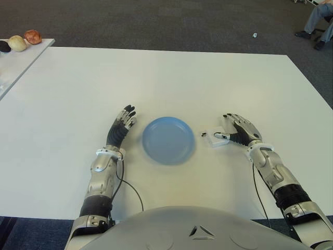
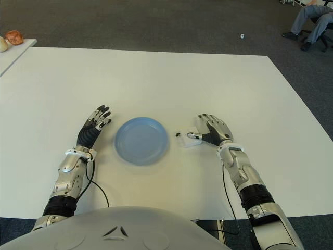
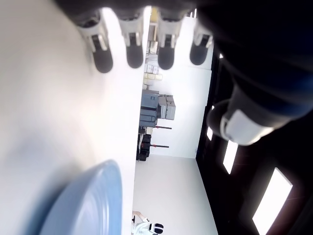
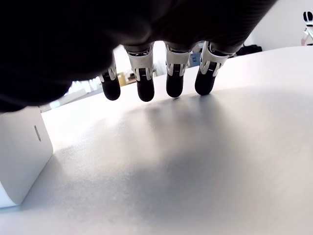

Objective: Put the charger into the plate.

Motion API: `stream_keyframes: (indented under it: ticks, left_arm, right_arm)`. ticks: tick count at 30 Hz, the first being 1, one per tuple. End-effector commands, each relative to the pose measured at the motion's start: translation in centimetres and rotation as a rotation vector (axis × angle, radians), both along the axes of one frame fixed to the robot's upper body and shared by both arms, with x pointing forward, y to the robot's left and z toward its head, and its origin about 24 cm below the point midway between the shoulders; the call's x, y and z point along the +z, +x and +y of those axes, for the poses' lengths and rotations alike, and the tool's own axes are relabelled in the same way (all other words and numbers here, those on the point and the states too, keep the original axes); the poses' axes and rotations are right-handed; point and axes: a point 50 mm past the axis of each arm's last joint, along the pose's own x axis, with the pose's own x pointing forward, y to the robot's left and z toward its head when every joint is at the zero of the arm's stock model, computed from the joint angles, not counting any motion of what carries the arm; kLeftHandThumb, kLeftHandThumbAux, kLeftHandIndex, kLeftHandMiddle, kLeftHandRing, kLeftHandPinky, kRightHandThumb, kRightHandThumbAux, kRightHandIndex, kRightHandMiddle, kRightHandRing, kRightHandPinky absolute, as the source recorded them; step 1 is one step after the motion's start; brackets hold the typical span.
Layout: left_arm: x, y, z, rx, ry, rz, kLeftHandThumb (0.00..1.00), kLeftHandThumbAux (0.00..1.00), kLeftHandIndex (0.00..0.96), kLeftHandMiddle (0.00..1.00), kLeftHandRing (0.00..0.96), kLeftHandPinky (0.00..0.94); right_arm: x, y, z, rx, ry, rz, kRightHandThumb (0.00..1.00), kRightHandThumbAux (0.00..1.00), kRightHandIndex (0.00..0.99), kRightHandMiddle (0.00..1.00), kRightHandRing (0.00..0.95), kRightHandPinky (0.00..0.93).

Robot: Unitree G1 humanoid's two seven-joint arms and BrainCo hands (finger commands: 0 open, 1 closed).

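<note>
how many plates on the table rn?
1. The blue plate sits on the table between the left hand and the right hand, with the charger just beside it. None appear hidden.

Both arms forward — left hand (image 1: 121,129) and right hand (image 1: 239,131) flat, fingers extended.

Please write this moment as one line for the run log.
phase: holding still | right hand: open, beside charger, no grasp | left hand: open, idle, left of plate | charger: on table, right of plate | plate: empty
</note>
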Motion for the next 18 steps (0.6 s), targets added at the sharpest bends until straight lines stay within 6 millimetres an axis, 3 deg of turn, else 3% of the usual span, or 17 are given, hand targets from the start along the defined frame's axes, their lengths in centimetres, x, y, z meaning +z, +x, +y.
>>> stream_keyframes:
  ticks: [1, 18]
  left_arm:
    - [-0.87, -0.56, 0.29, 0.018, -0.008, 0.059, 0.000, 0.564, 0.041, 0.099, 0.091, 0.120]
    - [-0.77, -0.64, 0.43, 0.026, 0.007, 0.071, 0.000, 0.563, 0.046, 0.107, 0.098, 0.120]
  right_arm:
    - [-1.43, -1.17, -1.20, -0.062, -0.013, 0.100, 0.204, 0.222, 0.000, 0.000, 0.000, 0.000]
    - [-0.72, -0.90, -0.60, -0.052, 0.069, 0.032, 0.237, 0.205, 0.000, 0.000, 0.000, 0.000]
